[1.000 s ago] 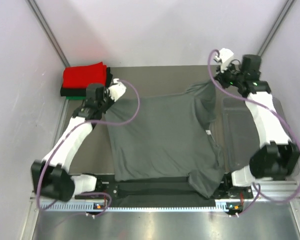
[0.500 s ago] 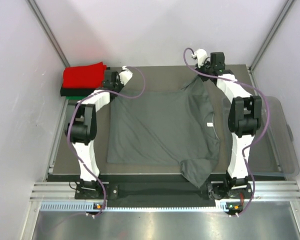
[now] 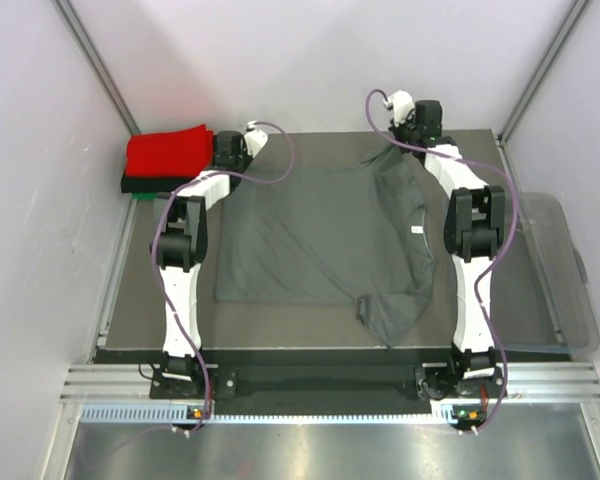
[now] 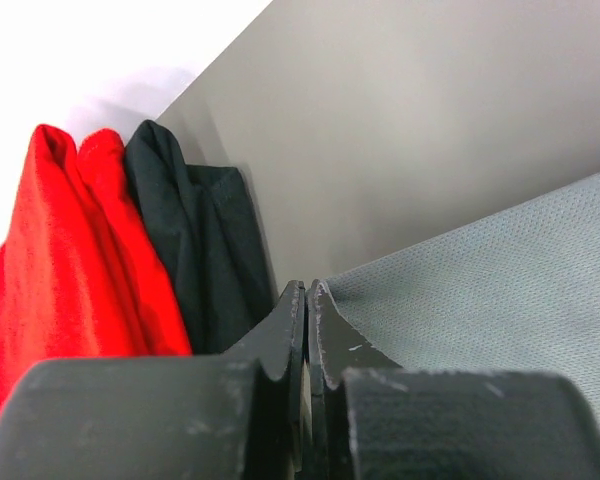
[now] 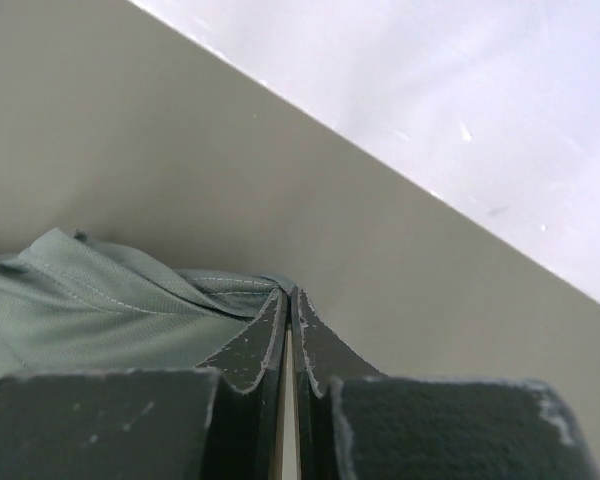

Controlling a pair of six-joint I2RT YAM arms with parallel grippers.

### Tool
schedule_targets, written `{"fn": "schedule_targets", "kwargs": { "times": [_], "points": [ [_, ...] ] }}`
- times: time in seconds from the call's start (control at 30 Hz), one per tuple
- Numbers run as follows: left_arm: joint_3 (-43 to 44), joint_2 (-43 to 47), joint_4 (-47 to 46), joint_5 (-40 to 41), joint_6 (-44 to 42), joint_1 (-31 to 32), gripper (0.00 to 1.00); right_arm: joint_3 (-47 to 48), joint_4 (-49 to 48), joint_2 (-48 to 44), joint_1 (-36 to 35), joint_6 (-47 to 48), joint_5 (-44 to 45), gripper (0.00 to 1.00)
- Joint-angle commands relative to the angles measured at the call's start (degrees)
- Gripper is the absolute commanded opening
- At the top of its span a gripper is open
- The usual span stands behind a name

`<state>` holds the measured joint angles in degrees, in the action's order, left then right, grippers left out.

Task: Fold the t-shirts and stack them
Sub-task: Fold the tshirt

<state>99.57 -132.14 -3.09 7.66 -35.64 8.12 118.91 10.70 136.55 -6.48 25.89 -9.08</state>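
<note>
The left tool [image 4: 306, 300] and right tool [image 5: 288, 300] each pinched a far corner of the dark grey t-shirt [image 3: 320, 235] spread on the surface [image 3: 280, 322].

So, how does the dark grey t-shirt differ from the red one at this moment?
The dark grey t-shirt lies mostly spread open; the red t-shirt is folded small. The grey one is pinched at its far corners by the left hand and the right hand; the red one is untouched. Both are cloth shirts.

One grey shirt [image 3: 320, 235], one red shirt [image 3: 168, 152], one black shirt [image 4: 205, 250], one green shirt [image 3: 143, 194], one bin [image 3: 570, 290], two arms [image 3: 180, 260].
</note>
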Motion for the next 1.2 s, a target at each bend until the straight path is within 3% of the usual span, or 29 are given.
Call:
{"fn": "schedule_targets", "kwargs": {
  "times": [0.0,0.27,0.53,0.9,1.17],
  "points": [
    [2.1,1.9,-2.6,0.3,3.4,-0.4,0.0,2.2,-1.8,-0.6,0.2,-0.8,0.6,0.0],
    [-7.6,16.7,2.8,-12.0,10.8,-0.1,0.0,-14.0,-2.4,-15.9,0.1,0.7,-1.6,0.0],
    [-20.7,28.7,2.8,-13.3,11.5,0.0,0.0,-25.5,2.6,-25.6,-1.2,3.1,-2.3,0.0],
    [-29.9,31.5,0.1,-10.9,8.0,-1.0,0.0,-36.3,3.3,-34.2,-1.1,3.8,-1.8,0.0],
    [-29.3,26.8,-7.0,-11.9,8.4,-2.3,0.0,-38.2,3.3,-36.4,-0.4,3.1,-2.3,0.0]
  ]
}}
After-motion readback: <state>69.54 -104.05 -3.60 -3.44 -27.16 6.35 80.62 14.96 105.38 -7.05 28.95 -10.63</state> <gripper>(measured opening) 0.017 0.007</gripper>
